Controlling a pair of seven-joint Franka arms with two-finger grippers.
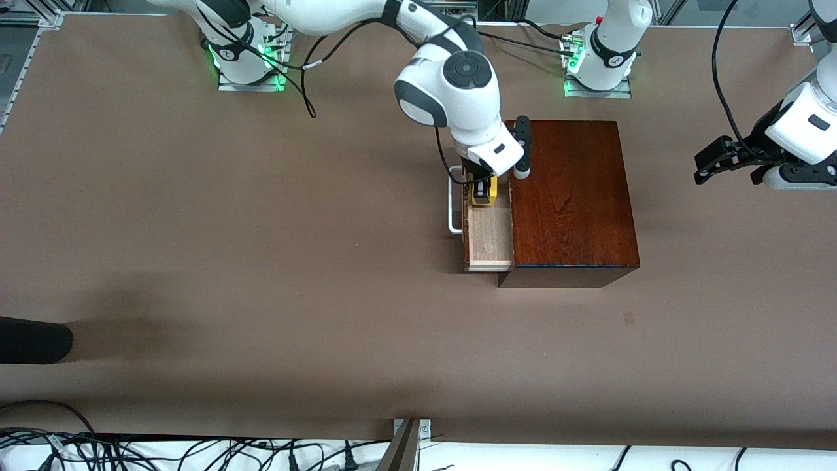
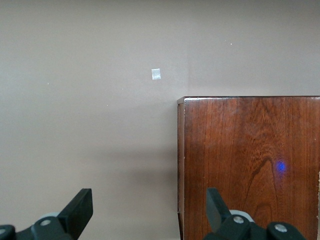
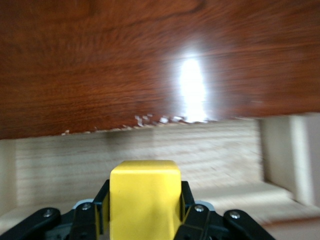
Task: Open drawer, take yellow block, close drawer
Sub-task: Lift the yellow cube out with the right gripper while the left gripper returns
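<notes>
The drawer (image 1: 489, 235) stands pulled out of the dark reddish-brown wooden box (image 1: 572, 196), toward the right arm's end, with its pale inside showing and its white handle (image 1: 452, 209) outermost. My right gripper (image 1: 482, 191) reaches down into the drawer's end farther from the front camera and is shut on the yellow block (image 1: 485, 191). In the right wrist view the block (image 3: 145, 200) sits between the black fingers (image 3: 187, 200), over the drawer's pale floor (image 3: 100, 155). Whether it touches the floor I cannot tell. My left gripper (image 1: 700, 169) waits open and empty in the air beside the box.
The box's top also shows in the left wrist view (image 2: 250, 160). A small tape patch (image 1: 628, 318) lies on the brown table nearer the front camera than the box. A dark object (image 1: 33, 340) juts in at the right arm's end. Cables lie along the front edge.
</notes>
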